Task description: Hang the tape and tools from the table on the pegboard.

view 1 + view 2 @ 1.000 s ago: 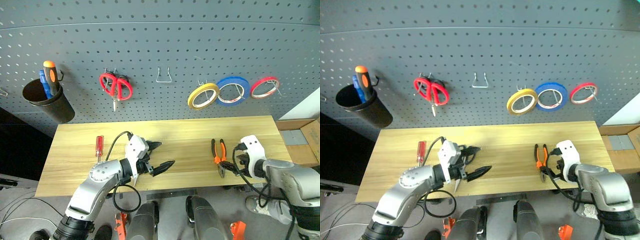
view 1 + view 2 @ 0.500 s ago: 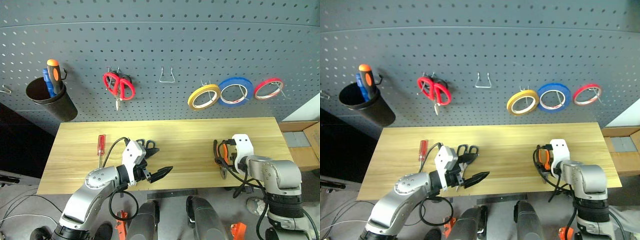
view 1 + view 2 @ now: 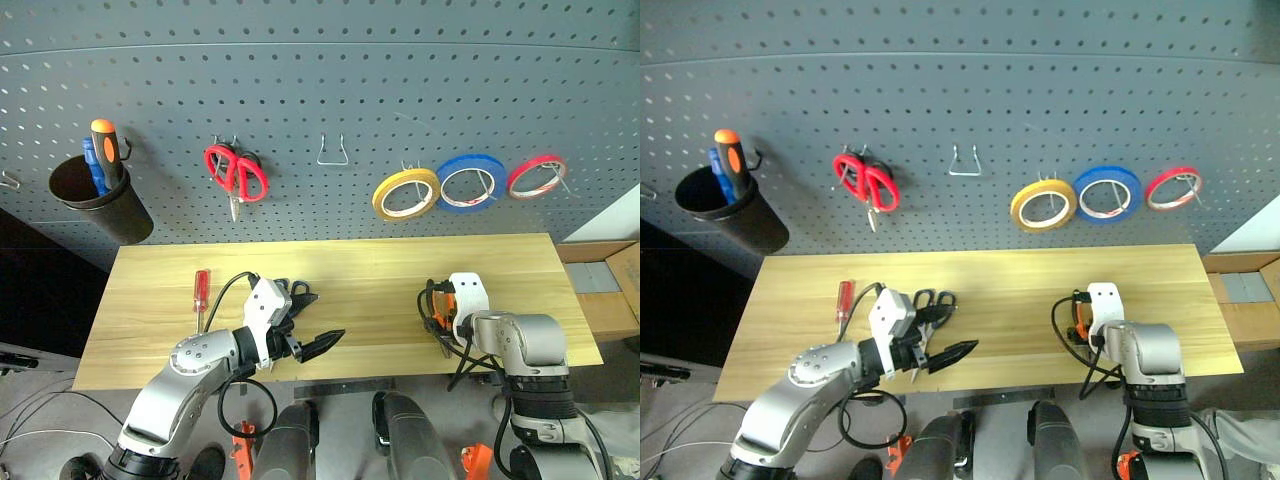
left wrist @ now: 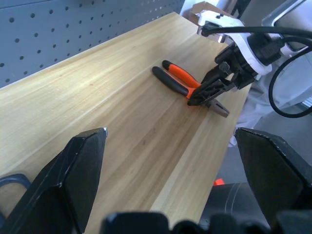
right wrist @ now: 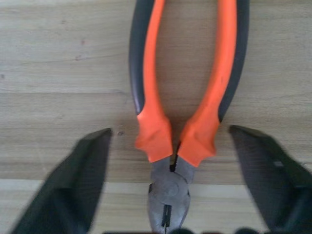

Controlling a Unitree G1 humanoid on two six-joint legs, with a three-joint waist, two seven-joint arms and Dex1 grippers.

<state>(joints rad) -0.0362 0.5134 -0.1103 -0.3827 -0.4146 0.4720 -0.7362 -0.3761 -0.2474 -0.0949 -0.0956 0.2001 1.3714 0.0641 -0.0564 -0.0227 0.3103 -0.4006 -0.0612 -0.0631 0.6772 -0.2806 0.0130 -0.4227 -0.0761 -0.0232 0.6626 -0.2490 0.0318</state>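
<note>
Right pincer has descended, fingers spread astride the pliers, nothing gripped; closing off-centre risks slippage.

Left pincer open, empty.

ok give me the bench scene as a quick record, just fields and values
pliers: flat on the table, between the right tool's open fingers, not yet clamped
left tool: open, holding nothing
blue-handled scissors: on table beside left tool
red screwdriver: on table
yellow tape: hanging on pegboard
</note>
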